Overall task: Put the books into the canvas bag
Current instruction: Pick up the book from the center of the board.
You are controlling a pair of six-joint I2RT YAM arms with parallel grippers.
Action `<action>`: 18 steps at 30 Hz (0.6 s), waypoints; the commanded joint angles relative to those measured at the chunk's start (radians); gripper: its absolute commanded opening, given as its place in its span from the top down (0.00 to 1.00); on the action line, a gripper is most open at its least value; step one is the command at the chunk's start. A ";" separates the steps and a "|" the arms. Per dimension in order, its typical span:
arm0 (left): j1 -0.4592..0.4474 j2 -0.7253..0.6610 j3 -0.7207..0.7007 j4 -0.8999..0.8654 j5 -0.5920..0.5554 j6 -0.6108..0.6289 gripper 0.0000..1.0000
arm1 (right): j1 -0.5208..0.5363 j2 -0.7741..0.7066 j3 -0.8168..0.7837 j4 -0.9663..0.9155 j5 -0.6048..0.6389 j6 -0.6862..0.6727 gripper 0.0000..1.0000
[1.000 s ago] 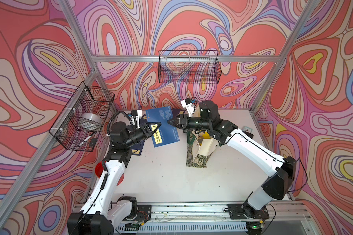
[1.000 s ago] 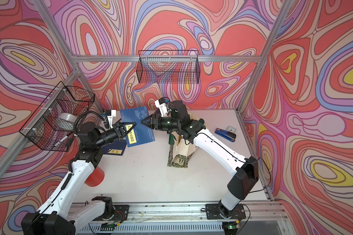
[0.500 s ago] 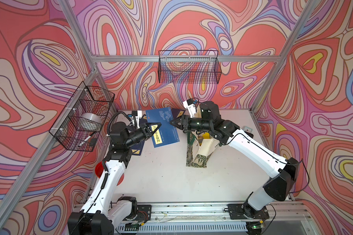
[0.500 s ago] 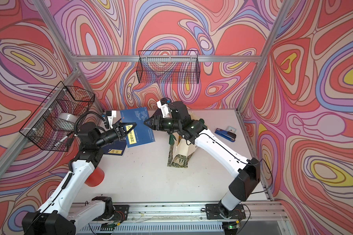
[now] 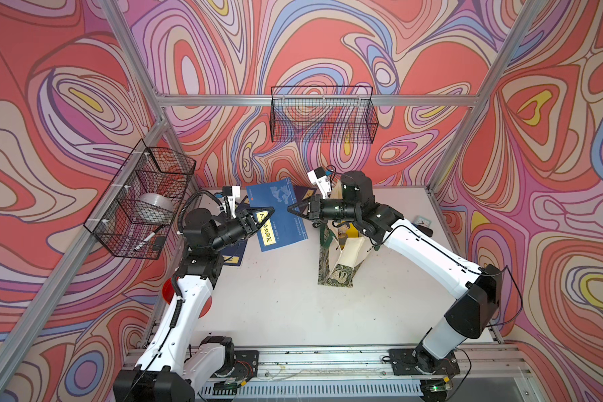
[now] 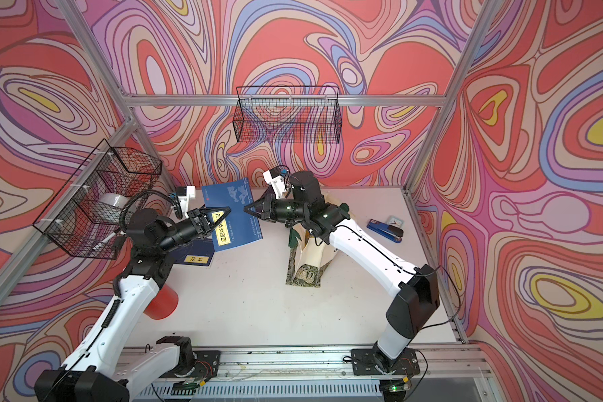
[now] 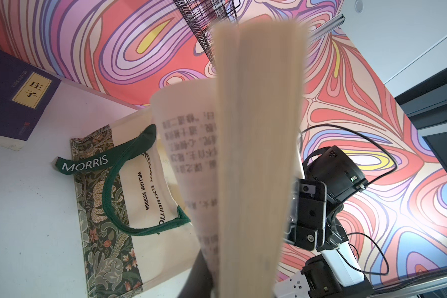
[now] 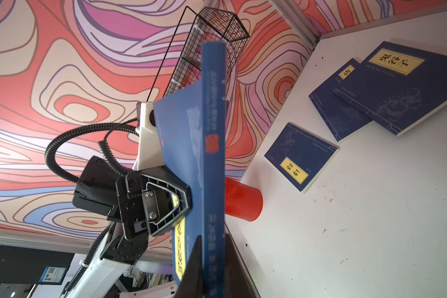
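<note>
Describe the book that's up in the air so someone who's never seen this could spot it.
Start at the white table. Over its far part, beside the canvas bag, a blue book hangs between the left gripper and the right gripper. The other navy books lie flat; only this one is off the table, tilted, with a long yellow title strip.

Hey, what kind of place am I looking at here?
Most likely a robot test cell in a lab: a left arm and right arm bolted to a rail beside a white table, an aluminium frame carrying printed swirl wall panels, and staged props such as a blue book and canvas bag.
</note>
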 commanded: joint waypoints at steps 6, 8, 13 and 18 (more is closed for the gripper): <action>-0.006 -0.048 0.096 -0.366 -0.137 0.272 0.11 | 0.005 -0.045 0.044 -0.049 0.072 -0.070 1.00; -0.005 -0.033 0.137 -0.562 -0.258 0.345 0.01 | 0.005 -0.056 0.081 -0.140 0.144 -0.122 1.00; -0.006 0.039 0.183 -0.785 -0.404 0.446 0.00 | -0.010 -0.085 0.192 -0.457 0.451 -0.265 1.00; -0.056 0.086 0.167 -0.752 -0.417 0.465 0.00 | -0.093 -0.147 0.221 -0.646 0.663 -0.308 1.00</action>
